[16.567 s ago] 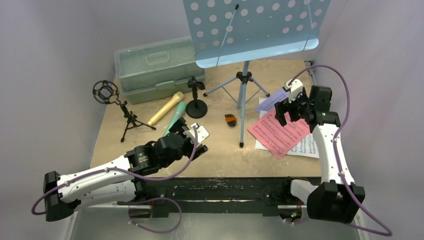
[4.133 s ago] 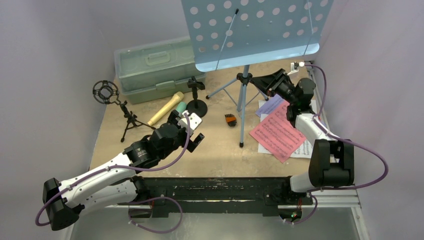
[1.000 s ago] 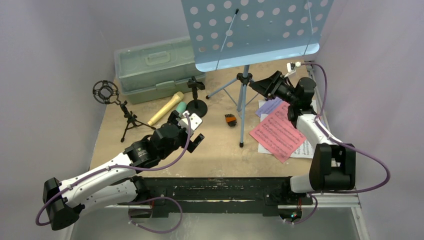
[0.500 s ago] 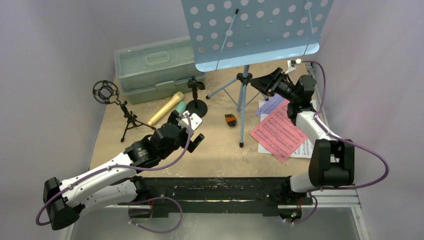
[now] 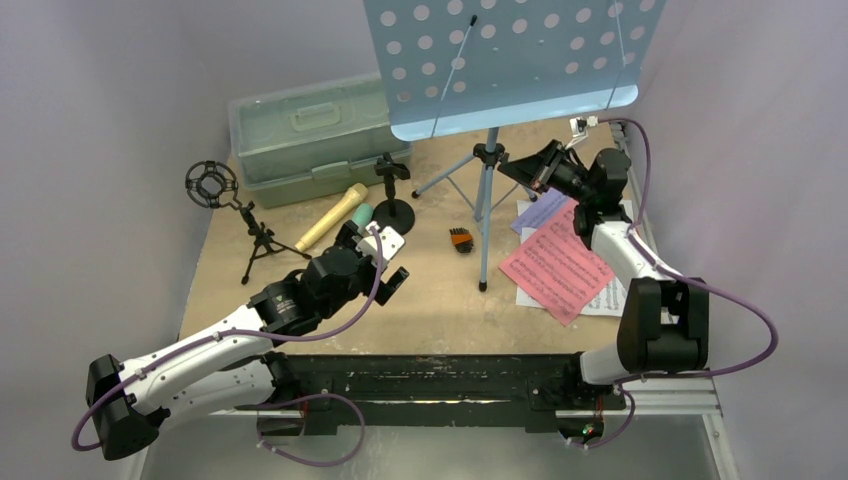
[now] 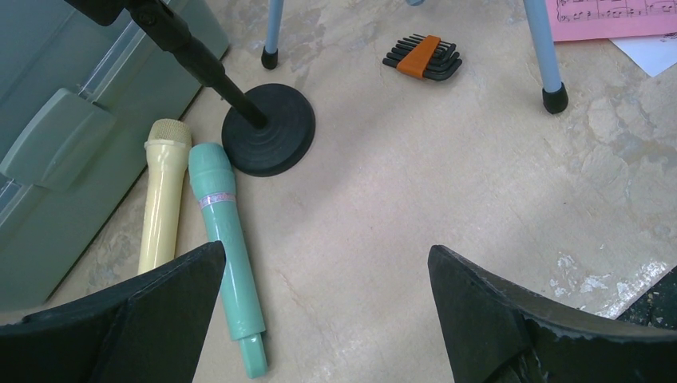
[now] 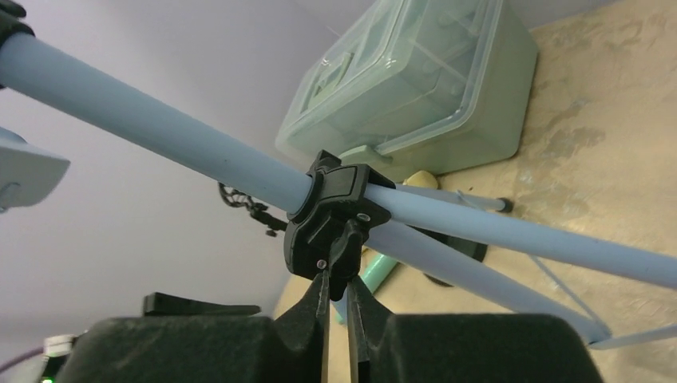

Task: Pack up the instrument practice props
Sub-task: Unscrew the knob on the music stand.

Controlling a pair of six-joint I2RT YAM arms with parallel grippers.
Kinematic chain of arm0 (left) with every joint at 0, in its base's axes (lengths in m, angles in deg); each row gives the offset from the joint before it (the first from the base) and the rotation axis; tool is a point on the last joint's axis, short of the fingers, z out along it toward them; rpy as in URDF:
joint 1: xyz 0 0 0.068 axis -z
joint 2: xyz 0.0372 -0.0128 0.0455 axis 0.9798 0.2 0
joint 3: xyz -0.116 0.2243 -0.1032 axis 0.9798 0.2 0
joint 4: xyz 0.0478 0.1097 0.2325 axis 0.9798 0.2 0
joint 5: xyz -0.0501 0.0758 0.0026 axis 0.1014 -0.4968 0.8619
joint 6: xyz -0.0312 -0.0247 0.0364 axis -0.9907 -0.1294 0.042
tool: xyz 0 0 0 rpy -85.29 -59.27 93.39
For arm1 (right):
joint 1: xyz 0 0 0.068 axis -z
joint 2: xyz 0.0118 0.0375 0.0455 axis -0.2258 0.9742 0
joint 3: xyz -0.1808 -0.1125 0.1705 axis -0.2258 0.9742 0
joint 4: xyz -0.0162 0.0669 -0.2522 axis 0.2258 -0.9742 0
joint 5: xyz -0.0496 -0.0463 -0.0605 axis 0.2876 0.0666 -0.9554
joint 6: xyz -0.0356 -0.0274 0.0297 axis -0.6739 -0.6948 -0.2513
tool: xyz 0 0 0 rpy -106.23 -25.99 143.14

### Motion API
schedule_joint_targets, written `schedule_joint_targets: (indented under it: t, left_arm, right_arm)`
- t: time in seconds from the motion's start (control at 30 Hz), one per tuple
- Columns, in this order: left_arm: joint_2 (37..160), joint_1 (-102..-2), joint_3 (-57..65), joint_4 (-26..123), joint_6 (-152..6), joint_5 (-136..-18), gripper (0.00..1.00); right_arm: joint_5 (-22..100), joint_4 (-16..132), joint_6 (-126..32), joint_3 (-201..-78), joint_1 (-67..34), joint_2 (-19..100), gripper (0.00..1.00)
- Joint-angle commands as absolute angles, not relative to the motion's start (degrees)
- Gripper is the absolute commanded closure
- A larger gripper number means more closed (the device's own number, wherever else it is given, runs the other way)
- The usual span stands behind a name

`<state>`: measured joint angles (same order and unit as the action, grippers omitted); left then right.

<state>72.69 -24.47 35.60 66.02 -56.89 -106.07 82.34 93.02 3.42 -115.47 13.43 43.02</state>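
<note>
Two pincers: left pincer spread, one finger hiding the handle end of tan microphone; right pincer pinching black plastic clamp on tubular music rack.

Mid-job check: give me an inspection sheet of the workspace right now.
Surface: tan mottled tabletop.
Job's things: tan microphone and teal microphone lie side by side by the round-base holder; tripod holder and music rack stand; red sheet, purple sheet, white sheet overlap at right.
Clutter: hex key set; green case, lid shut.
Grippers: left claw open near the microphones; right claw shut on the rack's black clamp.
Cables: purple cable on each arm, none seen snagged.
Surroundings: plain lilac walls.
</note>
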Motion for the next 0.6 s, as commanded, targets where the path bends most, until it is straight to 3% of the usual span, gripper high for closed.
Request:
schedule_joint_targets:
  t: [0.0, 0.27, 0.57]
  left_arm:
    - [72.6, -24.9, 34.0, 65.3, -56.1, -106.5, 0.01]
    - [72.6, -25.0, 34.0, 65.2, -56.1, -106.3, 0.01]
    - [73.0, -24.9, 34.0, 65.2, -56.0, -106.3, 0.01]
  right_arm:
    - [80.7, 91.7, -10.7, -119.4, 13.5, 41.5, 0.91]
    - [76.8, 83.8, -37.8, -121.0, 12.3, 38.0, 0.98]
    - [76.5, 82.2, -63.3, -117.6, 9.7, 32.8, 0.97]
